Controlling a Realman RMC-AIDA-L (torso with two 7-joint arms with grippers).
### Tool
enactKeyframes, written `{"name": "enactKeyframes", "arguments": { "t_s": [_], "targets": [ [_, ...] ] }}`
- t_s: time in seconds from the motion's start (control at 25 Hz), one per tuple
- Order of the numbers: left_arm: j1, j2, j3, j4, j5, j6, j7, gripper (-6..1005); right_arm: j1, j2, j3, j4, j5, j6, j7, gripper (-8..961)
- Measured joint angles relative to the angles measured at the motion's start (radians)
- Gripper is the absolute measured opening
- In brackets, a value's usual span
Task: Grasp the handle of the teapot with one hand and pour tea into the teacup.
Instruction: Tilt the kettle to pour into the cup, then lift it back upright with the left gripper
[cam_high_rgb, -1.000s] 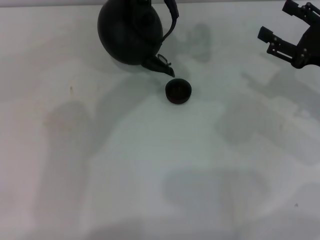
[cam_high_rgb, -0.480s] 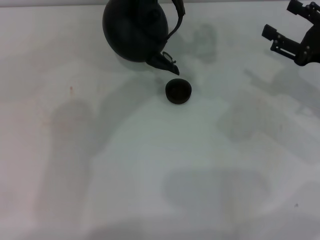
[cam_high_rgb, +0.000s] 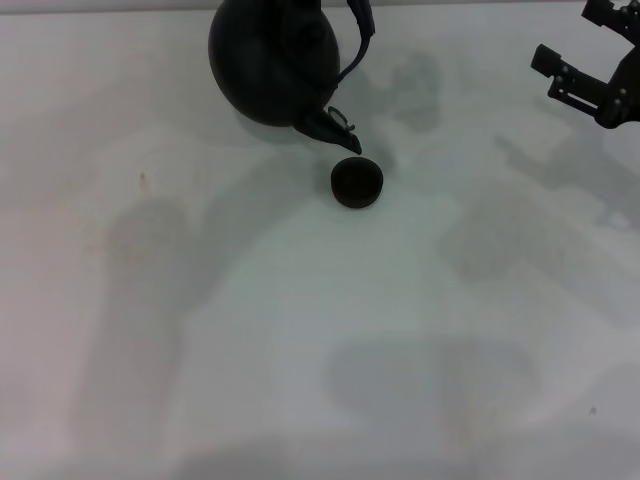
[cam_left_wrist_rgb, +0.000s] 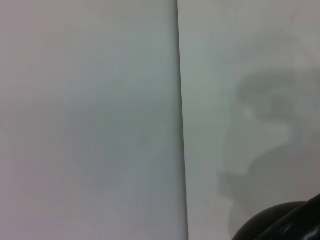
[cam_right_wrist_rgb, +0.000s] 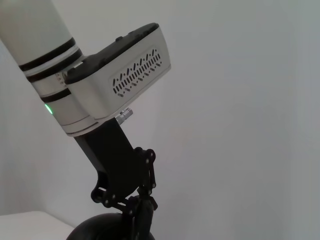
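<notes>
The black teapot (cam_high_rgb: 270, 60) hangs tilted at the far middle of the table, and its spout (cam_high_rgb: 335, 128) points down at the small black teacup (cam_high_rgb: 356, 183), ending just above the cup's far rim. The dark handle (cam_high_rgb: 360, 30) arches up out of the head view. In the right wrist view my left gripper (cam_right_wrist_rgb: 141, 211) is shut on the handle (cam_right_wrist_rgb: 143, 225) above the teapot's top (cam_right_wrist_rgb: 95, 231). A dark curve of the teapot (cam_left_wrist_rgb: 280, 225) shows in the left wrist view. No tea is visible. My right gripper (cam_high_rgb: 590, 60) hovers open at the far right, holding nothing.
The pale table (cam_high_rgb: 300, 320) carries only soft shadows and a faint brownish stain (cam_high_rgb: 142, 180) at the left. A thin seam (cam_left_wrist_rgb: 181, 125) runs across the surface in the left wrist view.
The teapot has shifted a little to the right and farther back, its spout staying above the cup's far rim. The right gripper has drifted slightly to the right.
</notes>
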Motion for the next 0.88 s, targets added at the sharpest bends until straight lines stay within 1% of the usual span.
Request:
{"name": "enactKeyframes", "arguments": {
  "t_s": [0.48, 0.88],
  "targets": [
    [0.0, -0.001, 0.026, 0.028, 0.0, 0.018, -0.006, 123, -0.003, 0.0, 0.0, 0.001, 0.003, -0.01, 0.006, 854],
    [0.031, 0.0, 0.026, 0.076, 0.0, 0.052, -0.006, 122, 0.001, -0.005, 0.001, 0.02, 0.008, -0.013, 0.005, 854]
  ]
}}
